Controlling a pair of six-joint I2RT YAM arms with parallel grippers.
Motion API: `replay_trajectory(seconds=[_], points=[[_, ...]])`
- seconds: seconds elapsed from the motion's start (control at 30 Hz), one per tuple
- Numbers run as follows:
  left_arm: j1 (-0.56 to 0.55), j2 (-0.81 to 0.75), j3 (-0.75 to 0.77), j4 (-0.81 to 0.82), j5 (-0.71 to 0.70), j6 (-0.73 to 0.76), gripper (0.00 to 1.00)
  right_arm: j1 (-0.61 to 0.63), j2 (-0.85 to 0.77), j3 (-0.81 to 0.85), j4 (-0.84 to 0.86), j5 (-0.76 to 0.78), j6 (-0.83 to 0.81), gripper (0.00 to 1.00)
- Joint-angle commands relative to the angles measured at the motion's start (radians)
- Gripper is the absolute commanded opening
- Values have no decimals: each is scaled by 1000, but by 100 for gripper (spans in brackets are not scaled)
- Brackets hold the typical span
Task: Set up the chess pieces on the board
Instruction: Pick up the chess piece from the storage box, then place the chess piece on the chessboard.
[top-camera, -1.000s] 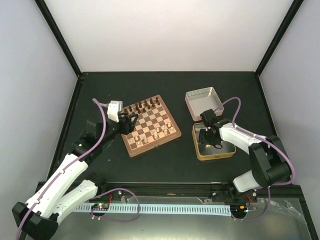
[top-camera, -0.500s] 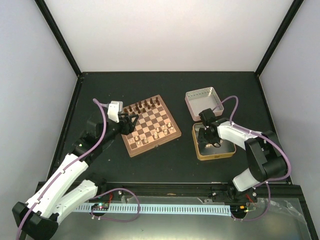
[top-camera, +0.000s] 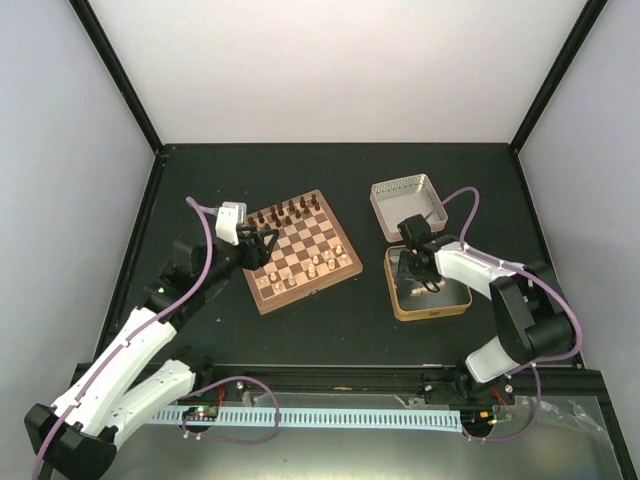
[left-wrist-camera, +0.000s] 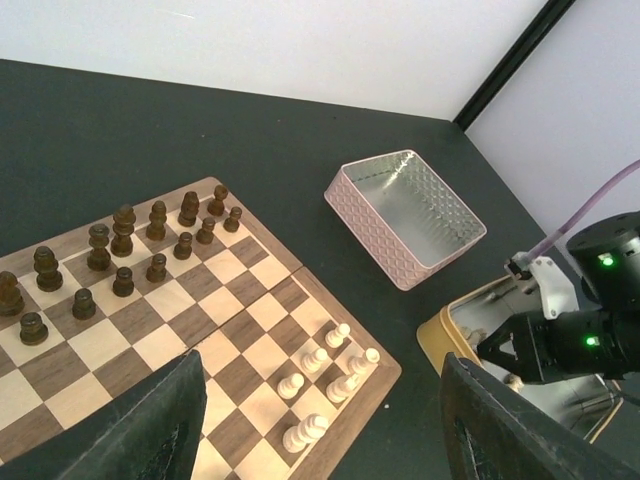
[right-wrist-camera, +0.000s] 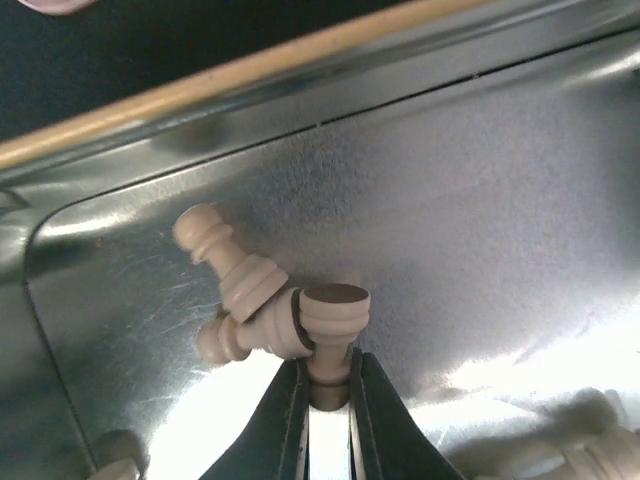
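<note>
A tiny pale cream wooden chess piece (right-wrist-camera: 330, 310) is being clamped by the right gripper (right-wrist-camera: 328, 388) inside the gold rectangular tin (right-wrist-camera: 500, 180). A straight lift, then carriage to the checkered wooden board (top-camera: 303, 250), is being called for. The left gripper (top-camera: 262, 243) is being held agape at the board's edge.

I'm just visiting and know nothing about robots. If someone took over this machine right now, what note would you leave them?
Right gripper: fingers shut on a pale cream chess piece, down inside the gold rectangular tin.
Left gripper: open, empty, hovering by the wooden checkered chessboard.
Done: dark brown pieces stand in two rows along one edge; several cream pieces stand along the opposite edge.
Left: place the gripped piece, then the other cream pieces lying in the tin.
</note>
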Motion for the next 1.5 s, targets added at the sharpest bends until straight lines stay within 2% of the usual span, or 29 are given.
replay_trajectory(seconds=[0.0, 0.17, 0.4, 0.5, 0.67, 0.73, 0.9, 1.17, 1.23, 1.4, 1.47], points=[[0, -18, -3, 33, 34, -6, 66, -8, -107, -22, 59, 38, -12, 3], [0, -7, -13, 78, 116, -19, 70, -8, -264, -63, 90, 22, -50, 2], [0, 56, -10, 190, 320, -87, 76, -8, -450, -94, 121, -78, -117, 2], [-1, 89, 9, 192, 370, -109, 76, -8, -505, -92, 160, -224, -172, 2], [-2, 137, 30, 218, 476, -203, 77, -3, -559, -102, 316, -667, -251, 2], [-2, 156, 30, 244, 530, -263, 76, 12, -565, -100, 380, -784, -247, 2], [-2, 205, 24, 335, 675, -404, 77, 69, -528, -47, 449, -948, -272, 2], [-5, 239, 47, 358, 768, -432, 79, 233, -387, 123, 352, -1016, -406, 2], [-5, 246, 53, 343, 779, -426, 76, 254, -356, 161, 322, -1016, -435, 2], [-4, 255, 56, 323, 792, -413, 58, 280, -308, 211, 279, -1016, -477, 2], [-5, 257, 58, 317, 795, -406, 55, 287, -292, 227, 251, -1009, -497, 2]])
